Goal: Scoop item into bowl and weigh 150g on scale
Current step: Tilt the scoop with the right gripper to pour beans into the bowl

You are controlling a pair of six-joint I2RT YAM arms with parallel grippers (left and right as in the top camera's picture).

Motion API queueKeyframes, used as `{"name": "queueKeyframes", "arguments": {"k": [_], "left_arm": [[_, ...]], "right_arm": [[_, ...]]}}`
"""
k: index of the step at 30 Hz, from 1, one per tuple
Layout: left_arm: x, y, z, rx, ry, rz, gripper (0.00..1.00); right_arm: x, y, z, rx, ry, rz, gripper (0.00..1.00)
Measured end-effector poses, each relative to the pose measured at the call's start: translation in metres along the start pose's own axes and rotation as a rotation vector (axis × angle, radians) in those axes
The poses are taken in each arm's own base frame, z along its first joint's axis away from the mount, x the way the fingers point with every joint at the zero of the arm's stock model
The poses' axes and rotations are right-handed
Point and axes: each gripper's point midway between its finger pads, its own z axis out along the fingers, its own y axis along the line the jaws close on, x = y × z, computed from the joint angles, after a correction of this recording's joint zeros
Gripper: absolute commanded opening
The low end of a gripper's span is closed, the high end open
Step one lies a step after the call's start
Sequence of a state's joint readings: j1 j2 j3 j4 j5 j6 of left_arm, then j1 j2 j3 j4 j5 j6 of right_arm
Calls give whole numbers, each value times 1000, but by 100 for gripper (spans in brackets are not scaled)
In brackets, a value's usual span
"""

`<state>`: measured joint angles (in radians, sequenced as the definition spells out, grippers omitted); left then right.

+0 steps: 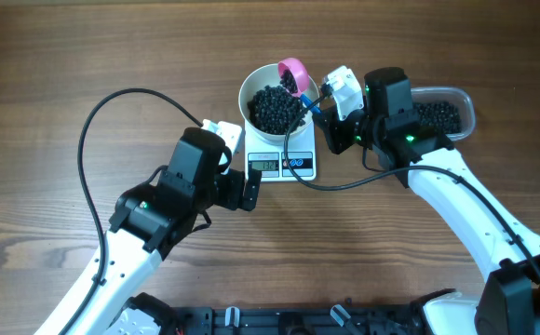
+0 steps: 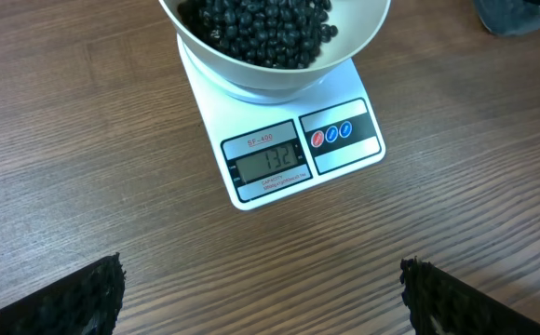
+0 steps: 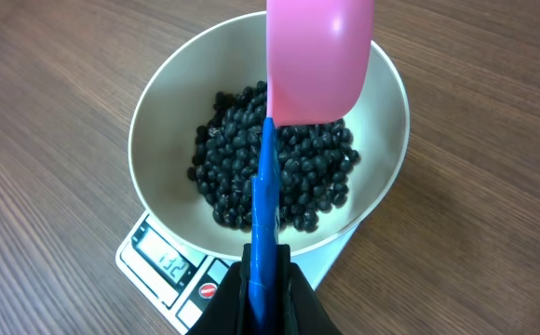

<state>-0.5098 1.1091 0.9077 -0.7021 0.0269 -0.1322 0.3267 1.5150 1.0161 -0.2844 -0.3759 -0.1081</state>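
Many tiny black beads [image 3: 279,177] in round white bowl [image 3: 158,121] atop white digital scale [image 2: 344,149]; loose, rolling, scoopable only. Right end effector [image 3: 265,288] clamped on blue handle [image 3: 265,195] of pink plastic scoop [image 3: 318,56]; left end effector [image 2: 261,298] wide, empty.

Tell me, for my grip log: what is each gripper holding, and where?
Right gripper pinches the scoop by its blue handle's end; left gripper holds nothing.
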Motion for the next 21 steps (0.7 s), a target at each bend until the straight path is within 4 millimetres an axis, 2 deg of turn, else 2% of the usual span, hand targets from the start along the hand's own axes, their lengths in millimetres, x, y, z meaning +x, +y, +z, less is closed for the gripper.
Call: {"name": "queueKeyframes", "arguments": {"k": [21], "left_arm": [[0, 0, 0, 0, 0, 0, 100]], "right_arm": [[3, 5, 0, -29, 11, 31, 4]]}}
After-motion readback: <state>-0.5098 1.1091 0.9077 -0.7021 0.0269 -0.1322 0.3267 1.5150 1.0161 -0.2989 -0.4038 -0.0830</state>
